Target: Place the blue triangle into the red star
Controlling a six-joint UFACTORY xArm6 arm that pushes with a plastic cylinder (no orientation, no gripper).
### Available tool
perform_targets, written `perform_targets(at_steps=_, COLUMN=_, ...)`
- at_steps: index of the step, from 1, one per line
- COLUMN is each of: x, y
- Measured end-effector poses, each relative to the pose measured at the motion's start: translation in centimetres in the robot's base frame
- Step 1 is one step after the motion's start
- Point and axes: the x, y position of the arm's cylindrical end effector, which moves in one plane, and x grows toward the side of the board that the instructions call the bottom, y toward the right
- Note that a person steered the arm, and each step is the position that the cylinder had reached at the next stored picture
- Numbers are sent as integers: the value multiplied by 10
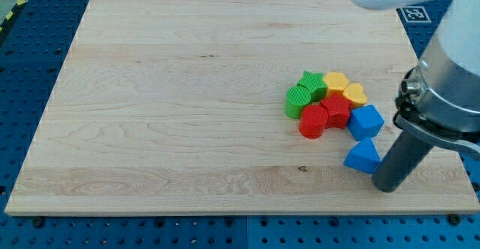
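The blue triangle (pixel 363 157) lies on the wooden board at the view's lower right. The red star (pixel 338 110) sits in a tight cluster up and to the left of it, with a gap between them. My tip (pixel 386 187) rests on the board just right of and below the blue triangle, touching or nearly touching its right edge. The rod rises to the view's upper right.
The cluster also holds a red cylinder (pixel 313 121), a blue cube (pixel 365 121), a green cylinder (pixel 298 101), a green star (pixel 312 85), a yellow hexagon (pixel 337 82) and a yellow heart (pixel 354 94). The board's right edge (pixel 442 121) runs close behind the rod.
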Motion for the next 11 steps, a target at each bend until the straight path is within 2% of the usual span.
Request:
perform_targets(at_steps=6, x=0, y=-22)
perform_targets(at_steps=8, x=0, y=4)
perform_targets(at_steps=11, x=-6, y=-7)
